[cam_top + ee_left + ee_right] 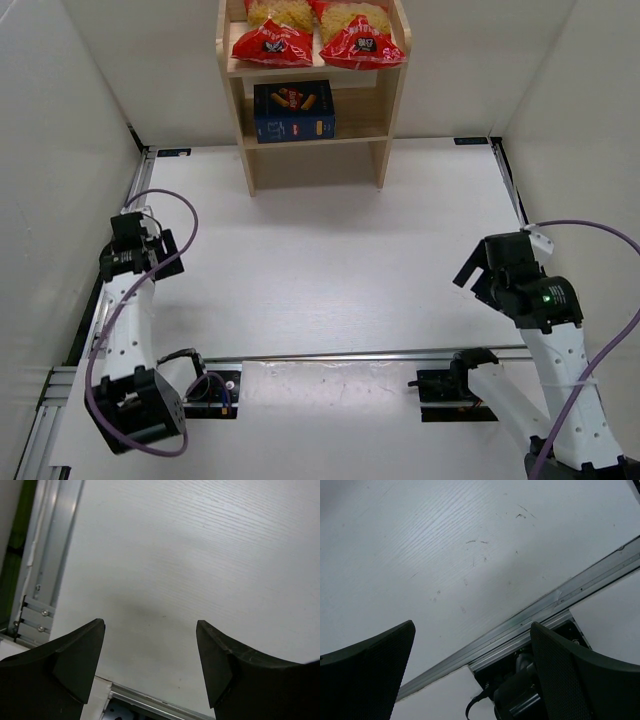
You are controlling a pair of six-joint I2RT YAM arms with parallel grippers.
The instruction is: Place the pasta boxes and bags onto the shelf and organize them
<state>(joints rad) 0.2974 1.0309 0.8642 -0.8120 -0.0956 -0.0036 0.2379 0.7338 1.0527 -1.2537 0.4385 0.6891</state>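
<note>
- Pasta box (294, 111), dark blue, stands upright on a lower board of the shelf (392, 90), at the top centre of the overhead frame and a little left of the middle of its board.
- One board higher, the two red bags (272, 45) (362, 43) lie side by side, close together, with the clear part and the yellow pasta turned to the back.
- I see no package on the white bench (330, 250).
- The left gripper (150, 660) is wide and holds nothing; only bare bench shows between its fingers. Its arm is at the left edge of the overhead frame.
- The right gripper (472, 635) is also wide and empty, above the bench and a metal rail (555, 600), at the lower right.
- My judgement: the placing step is complete and only the organizing remains, if anything.
- For the next move I would only check the box. If I want it centred under the bags, a gentle push from its left side is enough; the gripper must come in under the upper board without touching the bags.
</note>
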